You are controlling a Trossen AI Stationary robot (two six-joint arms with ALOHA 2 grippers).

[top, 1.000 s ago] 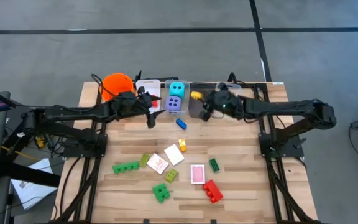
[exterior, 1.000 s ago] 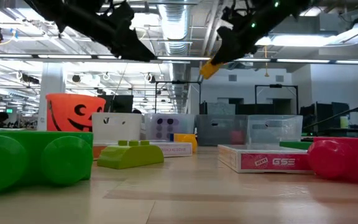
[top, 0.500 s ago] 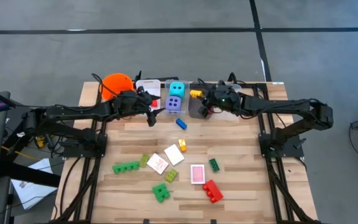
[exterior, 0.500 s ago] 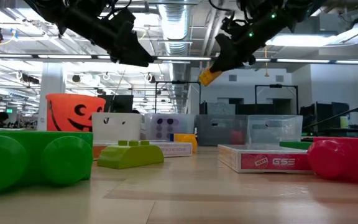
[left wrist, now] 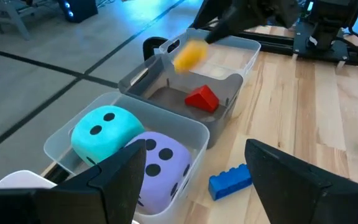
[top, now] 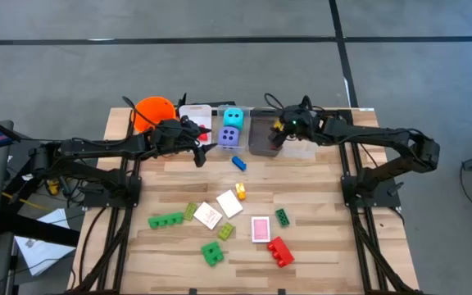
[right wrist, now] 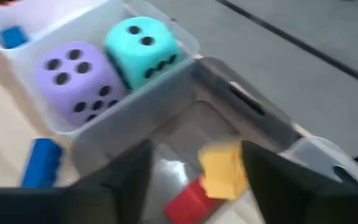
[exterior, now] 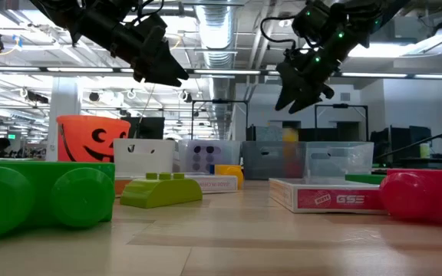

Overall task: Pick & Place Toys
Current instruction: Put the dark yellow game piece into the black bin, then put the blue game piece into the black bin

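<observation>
Our right gripper [exterior: 296,98] hangs over the grey bin [top: 262,136] at the back of the desk [top: 318,246], its fingers [right wrist: 120,177] spread apart and holding nothing; a yellow brick [right wrist: 222,169] shows between them, free in the air above that bin, with a red brick [left wrist: 202,98] lying on the bin's floor below. In the low view the yellow brick [exterior: 289,136] is a blur just under the fingers, level with the bin's rim. Our left gripper [top: 201,156] hovers near the clear bin [left wrist: 166,121] that holds the cyan die [top: 233,117] and the purple die [top: 229,137], side by side and touching; its fingers [left wrist: 114,180] are apart and empty. A blue brick [top: 238,161] lies on the desk just in front of that bin, between the two grippers. Left of the dice bin stand a white bin [top: 193,113] and the orange bucket [top: 152,110]. Farther forward on the desk we see a small yellow brick [top: 241,193], two white cards [top: 229,205] side by side, a pink card [top: 260,229], a long green brick [top: 165,220], a lime brick [top: 190,211], an olive brick [top: 225,231], a green brick [top: 213,252], a dark green brick [top: 283,216] and a big red brick [top: 280,251].
</observation>
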